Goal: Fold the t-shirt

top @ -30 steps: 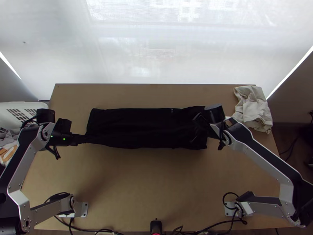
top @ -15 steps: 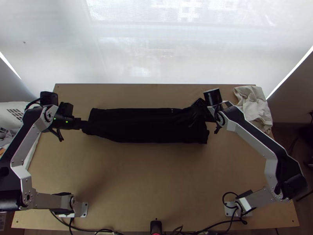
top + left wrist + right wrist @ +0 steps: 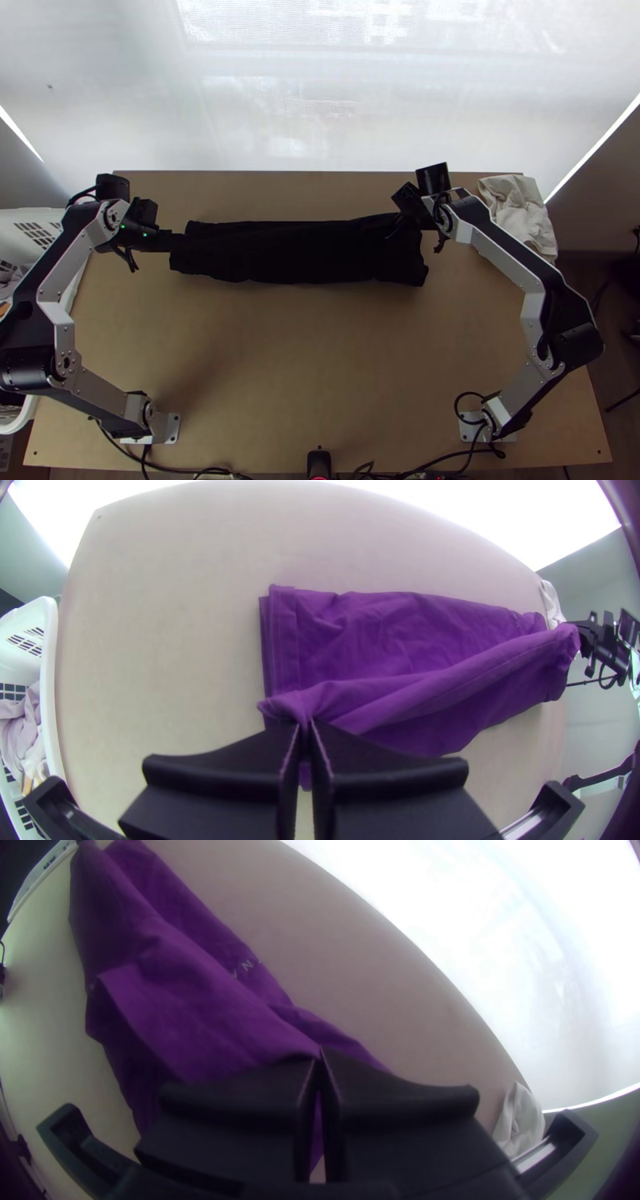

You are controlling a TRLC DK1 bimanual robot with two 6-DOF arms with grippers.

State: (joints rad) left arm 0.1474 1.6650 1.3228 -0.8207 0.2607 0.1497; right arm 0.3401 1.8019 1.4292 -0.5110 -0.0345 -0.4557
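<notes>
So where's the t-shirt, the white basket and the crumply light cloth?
T-shirt (image 3: 296, 252), top view: its middle.
White basket (image 3: 49, 653), left wrist view: its rim.
Light cloth (image 3: 524, 212), top view: its middle.

a white basket (image 3: 49, 653) stands left, a pale cloth (image 3: 520, 216) right.

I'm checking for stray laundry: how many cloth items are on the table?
2: the T-shirt, held by the left gripper and right gripper, and a bunched pale cloth, far right on the table, whose folds may hide another.

Passable along near side of t-shirt (image 3: 296, 254); obstructed at left end by left gripper (image 3: 174, 239), at right by right gripper (image 3: 403, 224).
</notes>
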